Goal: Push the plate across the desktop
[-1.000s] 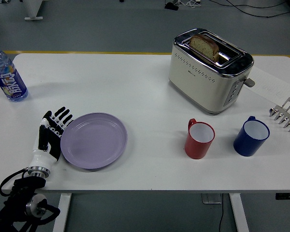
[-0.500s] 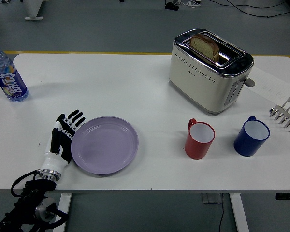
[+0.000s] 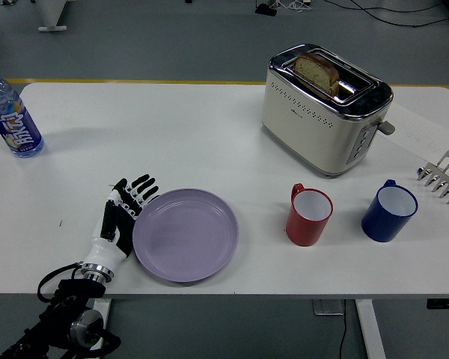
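Observation:
A round lavender plate (image 3: pixel 185 235) lies flat on the white table (image 3: pixel 172 134) near its front edge, left of centre. My left hand (image 3: pixel 122 213) stands edge-on against the plate's left rim, fingers straight and spread, holding nothing. Its black arm comes up from the lower left corner. The right arm is out of view.
A red mug (image 3: pixel 309 215) stands just right of the plate, with a blue mug (image 3: pixel 389 212) beyond it. A toaster (image 3: pixel 325 107) holding bread is at the back right. A water bottle (image 3: pixel 12 117) stands at the far left, a metal rack (image 3: pixel 443 176) at the right edge.
My left hand has slid to the right along the table, and the plate has moved right with it, closer to the red mug.

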Controlling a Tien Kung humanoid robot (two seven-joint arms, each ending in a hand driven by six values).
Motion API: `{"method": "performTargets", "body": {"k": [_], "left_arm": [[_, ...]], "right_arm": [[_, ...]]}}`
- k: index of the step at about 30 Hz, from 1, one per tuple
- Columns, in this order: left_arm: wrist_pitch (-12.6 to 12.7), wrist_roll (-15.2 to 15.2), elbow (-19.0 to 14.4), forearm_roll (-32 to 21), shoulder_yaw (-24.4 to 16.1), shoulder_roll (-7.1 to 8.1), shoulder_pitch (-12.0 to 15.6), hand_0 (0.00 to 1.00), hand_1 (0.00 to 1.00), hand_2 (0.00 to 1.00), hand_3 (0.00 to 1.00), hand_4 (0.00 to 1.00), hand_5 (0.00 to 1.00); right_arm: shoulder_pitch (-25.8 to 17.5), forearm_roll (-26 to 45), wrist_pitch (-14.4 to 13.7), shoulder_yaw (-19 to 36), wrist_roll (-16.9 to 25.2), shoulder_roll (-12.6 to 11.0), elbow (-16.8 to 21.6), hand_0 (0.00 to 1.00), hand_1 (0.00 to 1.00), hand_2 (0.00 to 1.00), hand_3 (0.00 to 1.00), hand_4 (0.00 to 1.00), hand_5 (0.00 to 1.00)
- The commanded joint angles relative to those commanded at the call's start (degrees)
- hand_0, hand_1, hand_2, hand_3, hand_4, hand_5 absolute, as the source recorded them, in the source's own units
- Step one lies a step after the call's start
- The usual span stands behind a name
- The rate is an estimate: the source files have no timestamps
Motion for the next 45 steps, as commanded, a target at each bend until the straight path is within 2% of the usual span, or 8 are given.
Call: {"method": "performTargets", "body": {"k": [13,17,22,32,36,40,44,45], "left_arm": [[0.13,-0.08,-0.97,-2.07,5.96,-0.71,-2.2,0.784,0.808,0.808,0.723,0.512,0.998],[0.22,-0.21,-1.2,-2.63,7.77,-0.46,-2.55,0.783,0.808,0.808,0.722,0.512,0.998],[0.3,-0.37,-1.76,-3.36,9.2,-0.02,-3.11,0.783,0.808,0.808,0.722,0.509,0.998],[0.4,-0.5,-2.02,-3.8,10.81,-0.15,-3.55,0.782,0.807,0.807,0.722,0.505,0.998],[0.64,-0.63,-2.09,-3.81,10.73,-0.09,-3.56,0.782,0.808,0.807,0.722,0.505,0.998],[1.2,0.18,-2.25,-2.04,9.02,-0.25,-3.32,0.778,0.807,0.807,0.722,0.507,0.998],[1.65,1.73,-2.4,1.44,5.39,-0.24,-3.09,0.778,0.807,0.807,0.722,0.507,0.998],[1.55,2.29,-2.62,2.55,3.96,0.12,-3.06,0.733,0.774,0.768,0.717,0.51,0.998]], "right_arm": [[0.44,-0.14,-0.1,0.04,0.0,-0.01,-0.01,0.564,0.551,0.668,0.596,0.311,0.448],[0.47,-0.23,-0.09,0.03,-0.06,-0.02,0.01,0.564,0.551,0.667,0.596,0.31,0.449],[0.44,-0.24,-0.07,-0.01,-0.03,-0.04,0.02,0.563,0.551,0.666,0.595,0.31,0.451],[0.47,0.07,-0.06,-0.23,0.16,-0.07,0.04,0.563,0.549,0.666,0.594,0.31,0.451],[0.43,0.01,-0.07,-0.16,0.12,-0.05,0.03,0.564,0.549,0.666,0.595,0.31,0.452],[0.4,-0.11,-0.1,-0.08,0.04,-0.05,0.04,0.563,0.549,0.666,0.595,0.31,0.453],[0.4,0.62,-0.04,-0.59,0.32,-0.16,0.11,0.563,0.549,0.666,0.595,0.31,0.453],[0.41,0.88,-0.03,-0.76,0.42,-0.18,0.13,0.563,0.549,0.666,0.595,0.311,0.454]]}}
